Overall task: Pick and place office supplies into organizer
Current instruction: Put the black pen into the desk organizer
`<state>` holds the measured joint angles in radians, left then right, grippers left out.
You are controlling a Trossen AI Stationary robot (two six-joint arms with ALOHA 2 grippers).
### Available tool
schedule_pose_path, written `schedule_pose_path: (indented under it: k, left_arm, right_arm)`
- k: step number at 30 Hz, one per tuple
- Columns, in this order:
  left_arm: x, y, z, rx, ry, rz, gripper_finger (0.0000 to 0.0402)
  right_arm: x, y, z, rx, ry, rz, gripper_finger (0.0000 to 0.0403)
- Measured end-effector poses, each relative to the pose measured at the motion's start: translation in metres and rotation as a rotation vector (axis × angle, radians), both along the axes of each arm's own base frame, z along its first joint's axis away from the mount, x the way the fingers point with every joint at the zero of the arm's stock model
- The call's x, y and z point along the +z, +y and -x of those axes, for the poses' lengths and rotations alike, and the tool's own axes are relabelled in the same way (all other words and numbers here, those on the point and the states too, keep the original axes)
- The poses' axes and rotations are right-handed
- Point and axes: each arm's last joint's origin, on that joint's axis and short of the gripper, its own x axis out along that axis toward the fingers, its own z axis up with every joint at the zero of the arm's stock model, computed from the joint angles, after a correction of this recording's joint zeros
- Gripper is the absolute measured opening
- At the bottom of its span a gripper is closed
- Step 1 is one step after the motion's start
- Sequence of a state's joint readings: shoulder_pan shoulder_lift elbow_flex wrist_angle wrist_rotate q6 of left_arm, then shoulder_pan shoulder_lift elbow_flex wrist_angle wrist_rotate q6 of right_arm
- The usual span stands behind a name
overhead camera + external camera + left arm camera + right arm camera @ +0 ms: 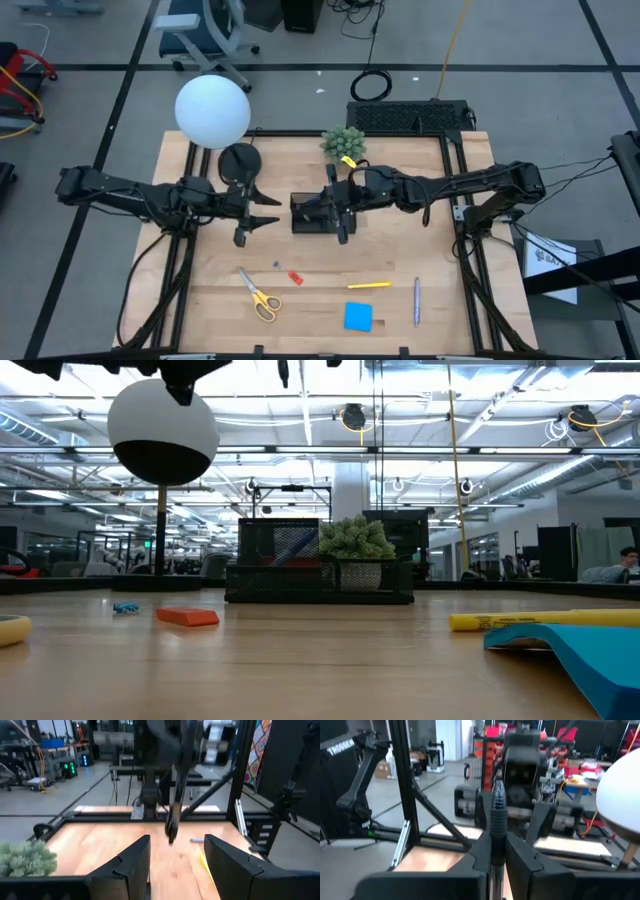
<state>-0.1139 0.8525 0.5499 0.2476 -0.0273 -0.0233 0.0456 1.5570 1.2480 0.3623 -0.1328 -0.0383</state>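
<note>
The black organizer point(306, 214) stands mid-table, in front of the green plant point(343, 143). My right gripper point(335, 208) reaches in level from the table's right, above the organizer, and is shut on a dark pen point(497, 802). My left gripper point(266, 211) hovers open and level just left of the organizer, holding nothing. On the near half of the table lie yellow-handled scissors point(260, 297), a blue note pad point(358, 317), a yellow marker point(368, 285), a blue-grey pen point(417, 300), a red piece point(295, 277) and a small blue piece point(275, 265). My right gripper pinches the dark pen's shaft point(495, 842) between its two fingers, which come level from the table's right and lie across it. The pen stands nearly upright, its ribbed upper end point(498, 795) above the fingers and its lower end point(171, 834) hanging clear above the table.
A lamp with a white globe point(212, 110) and round black base point(239, 160) stands at the far left, close to my left arm. The table's black frame rails point(463, 200) run along both sides. Bare wood lies between the organizer and the loose supplies.
</note>
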Motion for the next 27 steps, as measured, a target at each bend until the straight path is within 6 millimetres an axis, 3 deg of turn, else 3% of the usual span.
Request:
schedule_pose_path:
  k: [27]
  left_arm:
    - [-0.014, -0.004, -0.041, 0.021, -0.112, -0.034, 0.0191]
  right_arm:
    - [0.006, 0.000, 0.000, 0.000, -0.061, 0.000, 0.0028]
